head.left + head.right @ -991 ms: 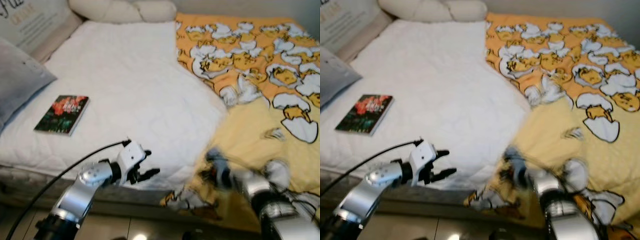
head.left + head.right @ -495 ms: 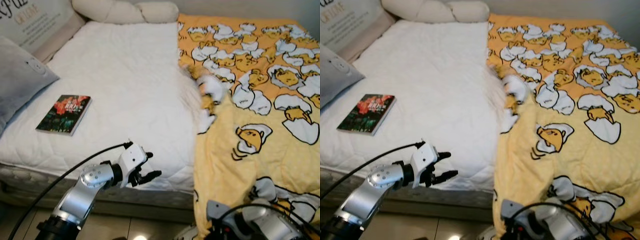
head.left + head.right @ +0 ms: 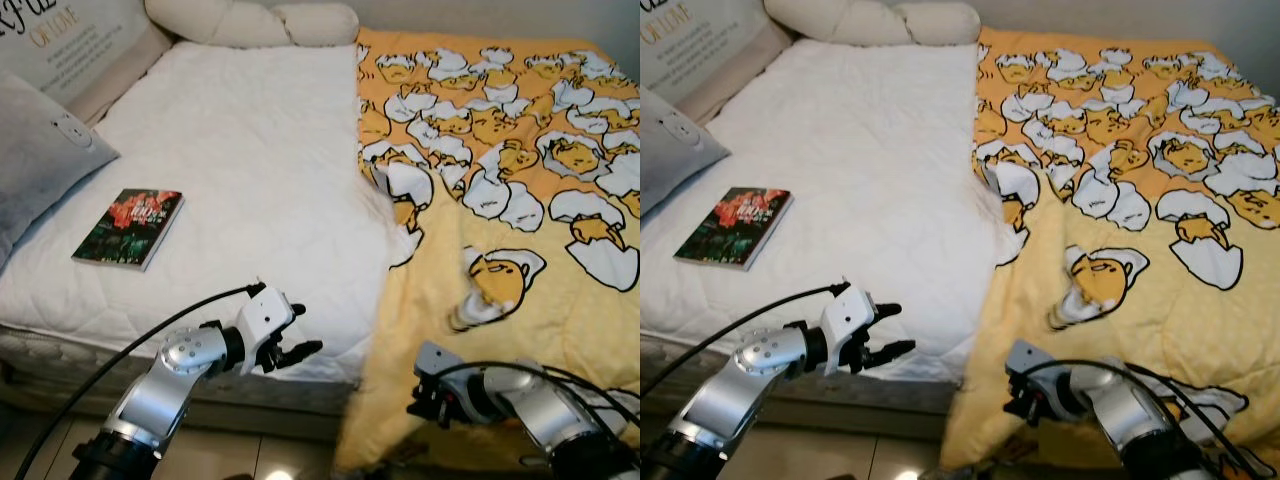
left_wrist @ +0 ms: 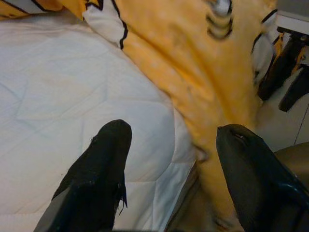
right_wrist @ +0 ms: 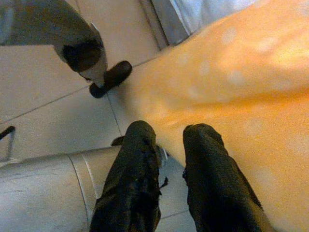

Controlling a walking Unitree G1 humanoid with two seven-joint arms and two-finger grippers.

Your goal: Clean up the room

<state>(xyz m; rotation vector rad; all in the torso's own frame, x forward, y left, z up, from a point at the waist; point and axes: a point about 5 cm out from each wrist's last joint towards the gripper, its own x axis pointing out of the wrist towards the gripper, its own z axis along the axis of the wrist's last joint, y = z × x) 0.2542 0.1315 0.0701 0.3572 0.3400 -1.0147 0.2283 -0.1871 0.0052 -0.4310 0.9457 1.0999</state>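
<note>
Where a second ago it lay bunched and folded back near the bed's front edge, the yellow egg-print blanket [image 3: 500, 200] now lies spread down the bed's right half, its lower end hanging over the front edge toward the tiled floor [image 5: 48, 111]. Half a second ago its inner edge was still blurred in motion beside the white mattress [image 3: 250, 170]; that edge's lower part, hanging over the bed's front edge, is still blurred in motion now. The right gripper [image 3: 418, 400], blurred amid the bunched cloth a second ago, now sits low at the hanging end of the blanket. In the right wrist view its two black fingers [image 5: 137, 164] stand a narrow gap apart against the yellow cloth; whether the jaws pinch any fabric cannot be told. The left gripper [image 3: 298, 346] hovers at the front edge of the mattress, unmoved since the earlier frames, jaws spread wide and empty. A book [image 3: 128, 228] with a red flowered cover rests on the mattress's left side, near a grey pillow [image 3: 35, 155]. A cream cushion [image 3: 250, 22] lies across the head of the bed.
</note>
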